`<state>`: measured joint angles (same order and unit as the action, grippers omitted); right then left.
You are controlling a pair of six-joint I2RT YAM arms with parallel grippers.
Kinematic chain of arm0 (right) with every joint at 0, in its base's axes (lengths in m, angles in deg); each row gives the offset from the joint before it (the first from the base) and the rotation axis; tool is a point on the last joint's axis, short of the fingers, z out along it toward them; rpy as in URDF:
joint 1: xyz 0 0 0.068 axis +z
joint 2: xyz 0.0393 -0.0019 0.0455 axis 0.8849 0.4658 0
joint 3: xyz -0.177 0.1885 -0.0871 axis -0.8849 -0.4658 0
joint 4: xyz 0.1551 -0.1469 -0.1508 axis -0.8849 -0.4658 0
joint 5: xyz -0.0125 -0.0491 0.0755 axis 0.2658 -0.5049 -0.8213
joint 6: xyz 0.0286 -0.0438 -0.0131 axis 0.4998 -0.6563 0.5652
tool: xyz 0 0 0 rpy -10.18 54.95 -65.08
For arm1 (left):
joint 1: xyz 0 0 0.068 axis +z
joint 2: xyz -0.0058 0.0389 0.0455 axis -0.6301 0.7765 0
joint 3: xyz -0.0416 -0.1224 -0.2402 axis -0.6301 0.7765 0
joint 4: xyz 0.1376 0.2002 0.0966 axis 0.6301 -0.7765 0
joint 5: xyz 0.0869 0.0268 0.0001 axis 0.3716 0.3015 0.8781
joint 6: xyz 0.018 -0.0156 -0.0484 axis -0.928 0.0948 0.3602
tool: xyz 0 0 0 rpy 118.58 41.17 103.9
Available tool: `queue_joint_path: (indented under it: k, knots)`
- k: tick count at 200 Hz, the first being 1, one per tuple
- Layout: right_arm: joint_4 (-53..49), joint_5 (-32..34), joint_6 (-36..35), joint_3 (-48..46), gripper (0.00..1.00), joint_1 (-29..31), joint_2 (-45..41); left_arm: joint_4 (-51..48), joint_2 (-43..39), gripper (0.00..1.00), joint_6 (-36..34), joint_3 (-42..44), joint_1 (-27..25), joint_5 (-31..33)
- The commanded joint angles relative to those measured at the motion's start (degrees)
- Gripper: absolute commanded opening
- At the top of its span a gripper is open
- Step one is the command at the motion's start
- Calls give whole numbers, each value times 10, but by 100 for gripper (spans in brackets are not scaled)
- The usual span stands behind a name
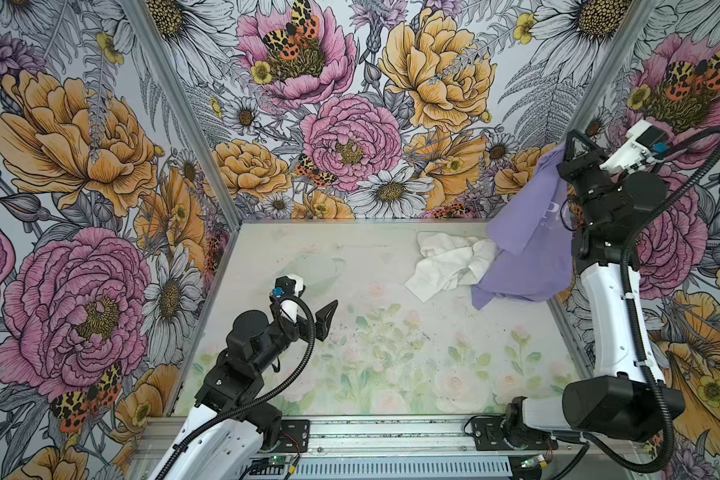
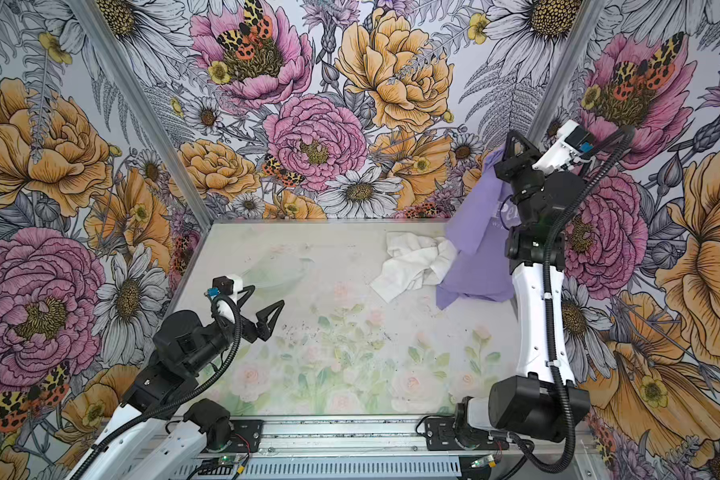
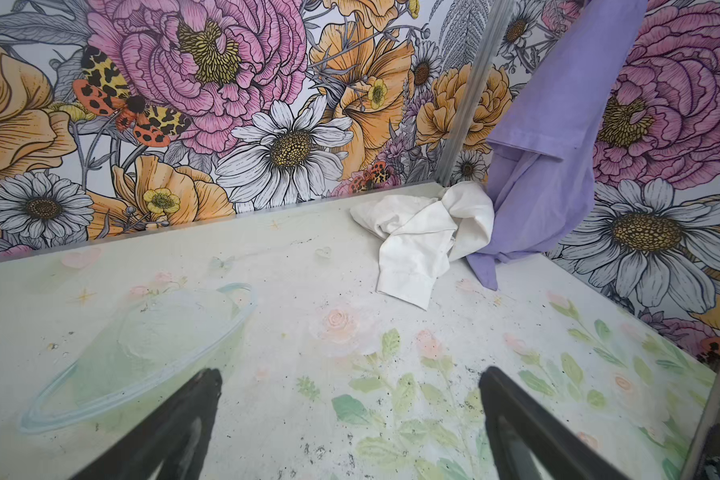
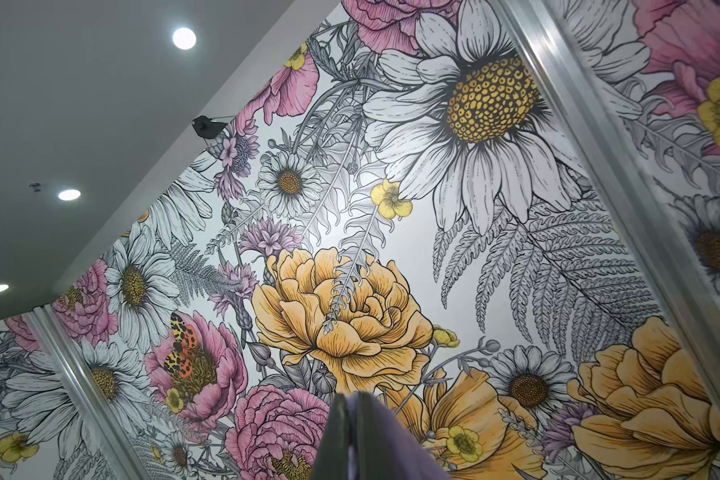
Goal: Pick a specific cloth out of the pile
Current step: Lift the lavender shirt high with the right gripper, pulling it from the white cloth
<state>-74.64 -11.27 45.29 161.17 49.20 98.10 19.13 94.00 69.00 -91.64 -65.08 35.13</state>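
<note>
Hanging limp from the right claw (image 1: 569, 144), the cloth (image 1: 528, 249) is up in the far right corner. Its top is bunched between jaws pinched tight on it, and its lower end trails on the bench (image 1: 350, 374), touching the edge of the pile (image 1: 445, 262). It looks light and floppy to me, with nothing stiff in it. It drapes in long folds and would swing and drag rather than hold a shape. A pinch on a gathered fold, as here, seems the right hold, though thin fabric could slip from a small bite. The trailing end might snag the pile, I'd guess. The left claw (image 3: 350, 376) hangs wide open and empty over the near left of the bench, well apart from both.
</note>
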Motion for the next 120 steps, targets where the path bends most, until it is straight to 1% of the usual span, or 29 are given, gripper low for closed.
queue_joint_path:
  k: [1,120]
  knots:
    - [-5,-6,-33,40,0,21,3,-2,-4,99,5,7,3,-8]
    - [-66,8,-96,128,0,153,40,-3,-7,99,4,7,2,-7]
